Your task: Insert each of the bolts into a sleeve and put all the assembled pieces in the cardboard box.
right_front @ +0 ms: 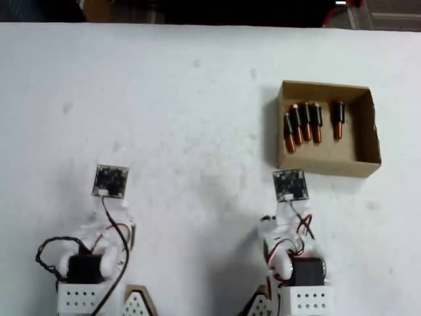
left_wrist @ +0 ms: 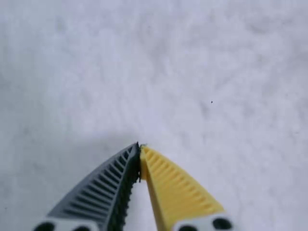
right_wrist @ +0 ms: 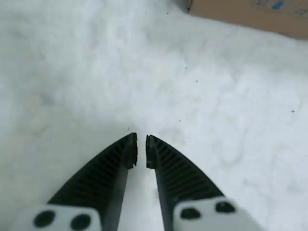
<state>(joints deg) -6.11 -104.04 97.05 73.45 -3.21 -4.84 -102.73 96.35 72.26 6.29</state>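
The cardboard box (right_front: 327, 164) sits at the right of the white table and holds several assembled pieces (right_front: 302, 124), black sleeves on copper bolts, lying side by side, with one more piece (right_front: 338, 120) a little apart. My left gripper (left_wrist: 140, 147) hovers over bare table with its grey and yellow tips touching and nothing between them. My right gripper (right_wrist: 141, 144) is shut to a thin slit, also holding nothing, just short of the box wall (right_wrist: 250, 14). Both arms are folded back near the front edge, the left arm (right_front: 108, 224) far from the box and the right arm (right_front: 289, 224) just below it.
The white table (right_front: 184, 99) stretches wide to the left of and behind the box. The arm bases (right_front: 82, 293) stand at the front edge. A dark room edge runs along the table's far side.
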